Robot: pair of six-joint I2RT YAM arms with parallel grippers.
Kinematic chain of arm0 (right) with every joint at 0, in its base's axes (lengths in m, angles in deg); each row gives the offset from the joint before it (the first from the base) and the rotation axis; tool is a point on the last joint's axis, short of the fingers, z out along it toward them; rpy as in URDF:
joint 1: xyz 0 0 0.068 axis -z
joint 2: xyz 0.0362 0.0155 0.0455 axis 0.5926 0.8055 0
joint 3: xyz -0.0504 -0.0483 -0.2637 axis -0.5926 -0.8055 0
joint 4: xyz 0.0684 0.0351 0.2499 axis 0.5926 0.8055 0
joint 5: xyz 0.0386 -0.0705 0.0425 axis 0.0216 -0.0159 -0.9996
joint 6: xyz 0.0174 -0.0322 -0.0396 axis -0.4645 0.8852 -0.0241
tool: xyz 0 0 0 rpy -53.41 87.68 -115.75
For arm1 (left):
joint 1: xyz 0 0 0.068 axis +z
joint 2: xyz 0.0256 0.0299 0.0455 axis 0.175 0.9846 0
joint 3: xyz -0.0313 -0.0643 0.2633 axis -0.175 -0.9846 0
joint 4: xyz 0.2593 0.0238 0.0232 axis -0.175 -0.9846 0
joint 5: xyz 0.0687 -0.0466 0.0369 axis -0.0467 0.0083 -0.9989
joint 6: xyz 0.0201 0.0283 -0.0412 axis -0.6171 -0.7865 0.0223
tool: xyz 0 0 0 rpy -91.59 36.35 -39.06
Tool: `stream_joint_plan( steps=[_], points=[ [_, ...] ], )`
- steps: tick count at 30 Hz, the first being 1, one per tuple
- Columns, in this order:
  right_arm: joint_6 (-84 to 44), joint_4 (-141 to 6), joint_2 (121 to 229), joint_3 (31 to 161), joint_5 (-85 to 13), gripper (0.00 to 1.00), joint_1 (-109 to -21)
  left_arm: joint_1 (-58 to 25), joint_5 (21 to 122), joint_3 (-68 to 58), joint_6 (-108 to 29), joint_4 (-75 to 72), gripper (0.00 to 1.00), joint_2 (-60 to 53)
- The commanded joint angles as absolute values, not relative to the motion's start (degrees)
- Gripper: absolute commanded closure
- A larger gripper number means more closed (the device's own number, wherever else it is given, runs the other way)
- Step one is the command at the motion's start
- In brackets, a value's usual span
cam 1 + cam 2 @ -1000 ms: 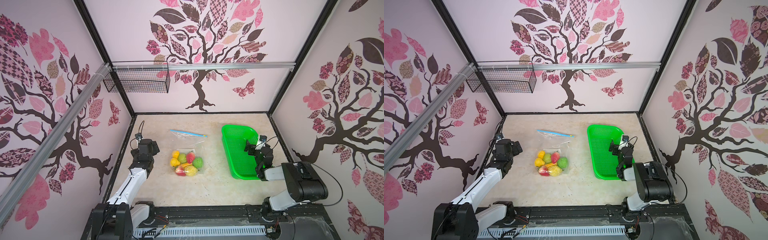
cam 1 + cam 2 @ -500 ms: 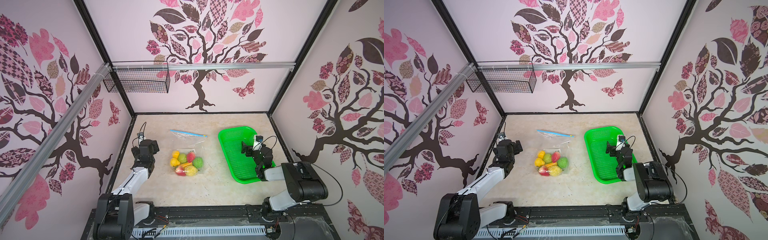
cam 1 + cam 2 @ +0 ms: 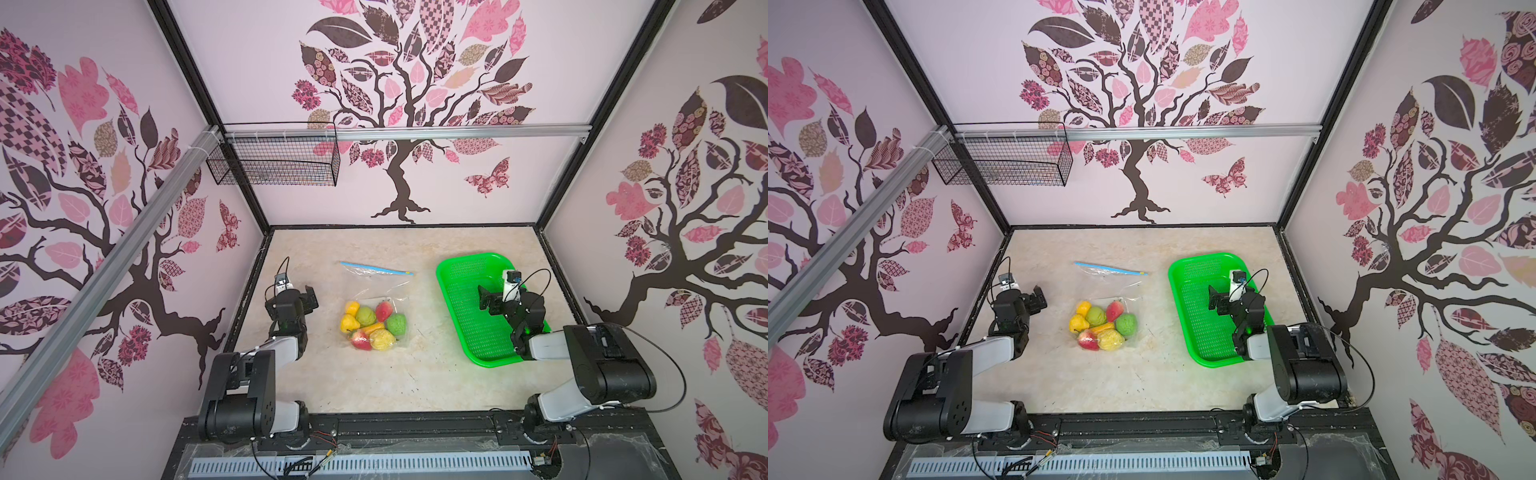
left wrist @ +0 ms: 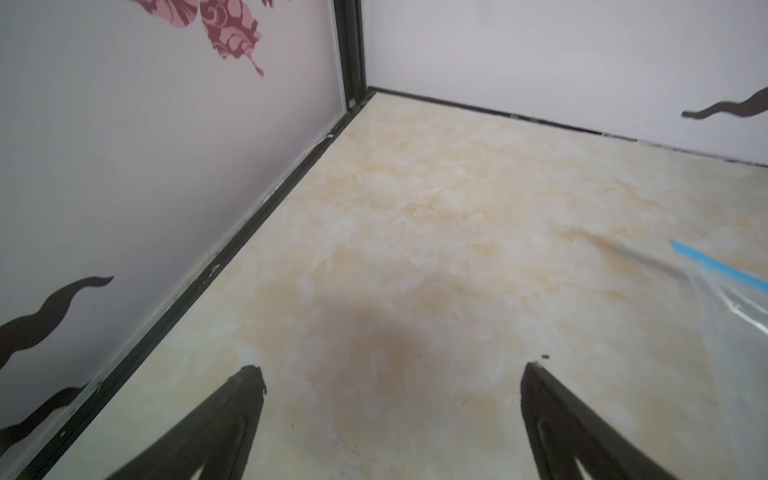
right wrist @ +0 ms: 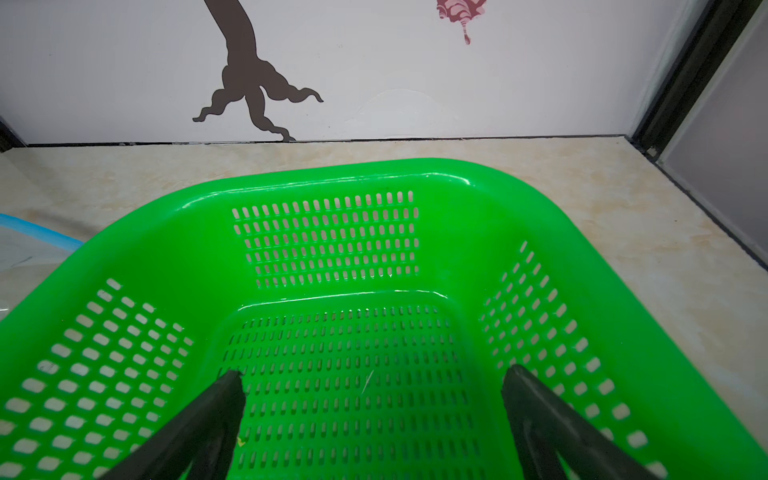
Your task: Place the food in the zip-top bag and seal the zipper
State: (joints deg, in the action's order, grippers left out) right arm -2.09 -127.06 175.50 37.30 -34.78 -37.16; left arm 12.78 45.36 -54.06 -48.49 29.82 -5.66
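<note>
zip-top bag (image 3: 376, 286) sits between left pincer (image 4: 390, 374) and right pincer (image 5: 374, 378), seemingly untouched.

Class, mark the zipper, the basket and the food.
zipper (image 3: 377, 268): a top view, middle of the blue strip.
basket (image 5: 340, 174): right wrist view, far rim.
food (image 3: 395, 324): a top view, a green piece.

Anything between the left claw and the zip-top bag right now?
Nothing: only bare tabletop separates the left claw from the zip-top bag, seen in both top views.
</note>
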Motion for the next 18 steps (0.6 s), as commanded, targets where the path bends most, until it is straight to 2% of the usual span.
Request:
stream_joint_plan(
  steps=[1,6,14,18],
  points=[
    [-1.9,-126.1,174.9,38.6,-34.8,0.0,-36.7,13.2,48.6,-56.2,-48.2,39.4,0.01,-3.1],
    [-3.4,-128.4,175.5,37.7,-30.5,0.0,-36.6,13.2,50.8,-56.4,-49.4,40.8,0.01,-2.1],
    [-4.0,-130.3,176.1,36.8,-28.6,0.0,-36.7,12.5,52.0,-57.6,-51.0,48.2,0.01,3.2],
    [-4.0,-130.3,176.1,36.8,-28.4,0.0,-36.7,11.8,50.9,-57.1,-51.0,46.6,0.01,3.0]
  ],
)
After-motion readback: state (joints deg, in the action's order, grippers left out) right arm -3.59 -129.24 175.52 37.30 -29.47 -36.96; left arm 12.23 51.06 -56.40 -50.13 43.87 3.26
